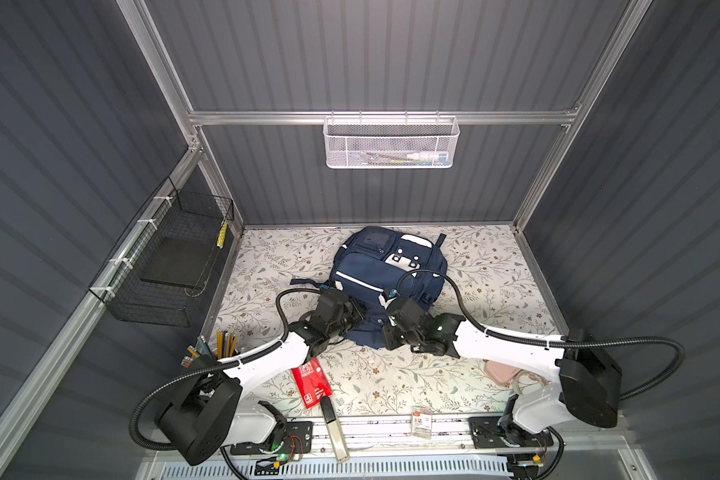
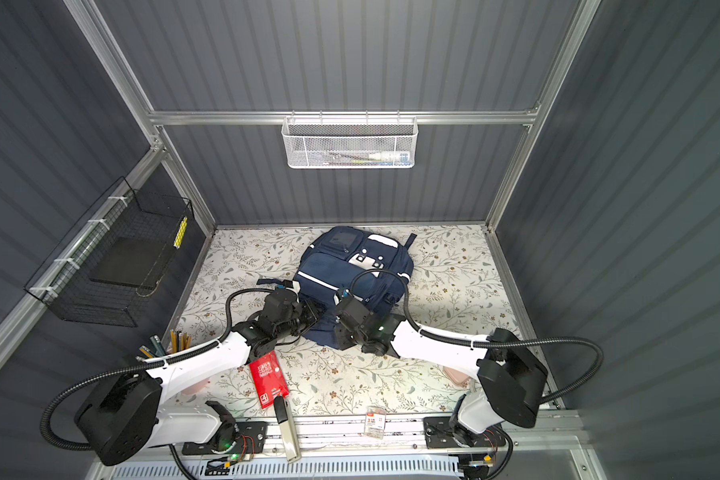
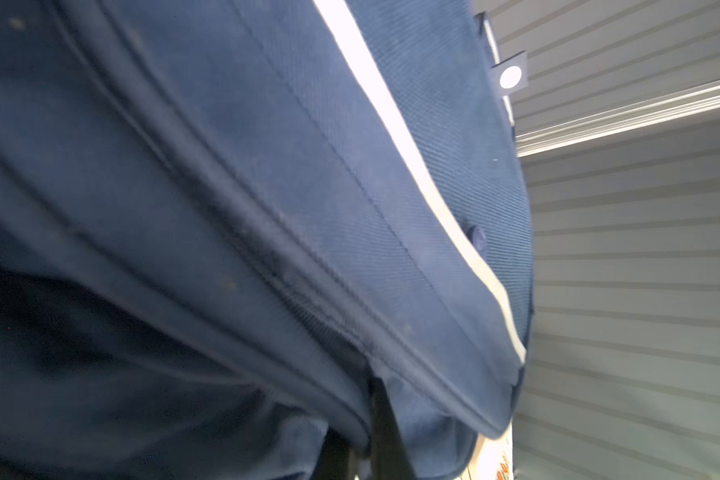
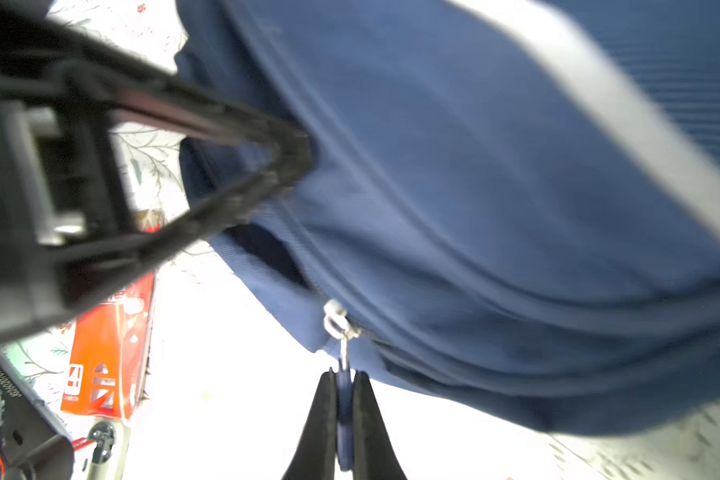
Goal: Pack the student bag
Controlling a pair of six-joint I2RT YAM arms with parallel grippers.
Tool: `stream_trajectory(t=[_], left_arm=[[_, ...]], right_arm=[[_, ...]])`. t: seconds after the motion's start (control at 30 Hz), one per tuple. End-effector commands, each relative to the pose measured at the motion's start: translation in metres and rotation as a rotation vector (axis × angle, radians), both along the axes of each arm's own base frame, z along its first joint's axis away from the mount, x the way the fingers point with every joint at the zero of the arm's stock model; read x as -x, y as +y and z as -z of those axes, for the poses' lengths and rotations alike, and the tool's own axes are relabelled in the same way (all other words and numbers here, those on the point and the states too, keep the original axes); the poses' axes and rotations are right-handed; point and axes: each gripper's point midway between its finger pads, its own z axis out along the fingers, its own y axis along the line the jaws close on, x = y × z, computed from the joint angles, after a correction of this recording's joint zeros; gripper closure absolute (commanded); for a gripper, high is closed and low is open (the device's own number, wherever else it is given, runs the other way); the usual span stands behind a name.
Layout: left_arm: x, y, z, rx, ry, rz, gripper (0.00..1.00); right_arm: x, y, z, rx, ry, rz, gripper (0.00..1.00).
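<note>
Pincers both grip: left pincer point(image 4: 294, 156) pinches fabric of the student bag point(image 1: 387, 270), lying centrally on the bench point(image 1: 495, 266) toward its far edge, right pincer point(image 4: 344, 376) clamps its zipper pull point(image 4: 344, 419), so brace the cloth taut and draw steadily along the track.

White arms point(image 1: 267, 357), black ribbed cables point(image 1: 620, 341)

Left arm point(image 1: 262, 361) and right arm point(image 1: 512, 345) reach inward, left fingers point(image 4: 208, 118) and right fingers point(image 4: 323, 419) pinched shut.
</note>
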Motion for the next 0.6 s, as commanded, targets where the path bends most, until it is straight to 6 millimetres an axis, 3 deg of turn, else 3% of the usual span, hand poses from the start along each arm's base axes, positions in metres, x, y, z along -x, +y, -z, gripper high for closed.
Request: stream_trajectory(t=[0.0,0.13,0.3,0.47,0.57], left_arm=[[0.004,0.016,-0.022,-0.033,-0.074,0.0,1.0],[0.008,0.026,-0.028,-0.073,-0.09,0.007,1.0],[0.01,0.028,-0.036,-0.078,-0.096,0.025,1.0],[0.011,0.036,-0.036,-0.074,-0.085,0.022,1.0],[0.01,0.044,-0.033,-0.083,-0.08,0.009,1.0]], right_arm=[[-0.014,-0.056,0.011,0.072,-0.001,0.104,1.0],[-0.037,-0.107,0.015,0.131,-0.015,0.207,1.0],[-0.081,-0.166,0.019,0.16,-0.004,0.378,1.0],[-0.112,-0.198,0.027,0.207,0.015,0.463,1.0],[-0.114,-0.205,0.034,0.236,0.027,0.472,1.0]])
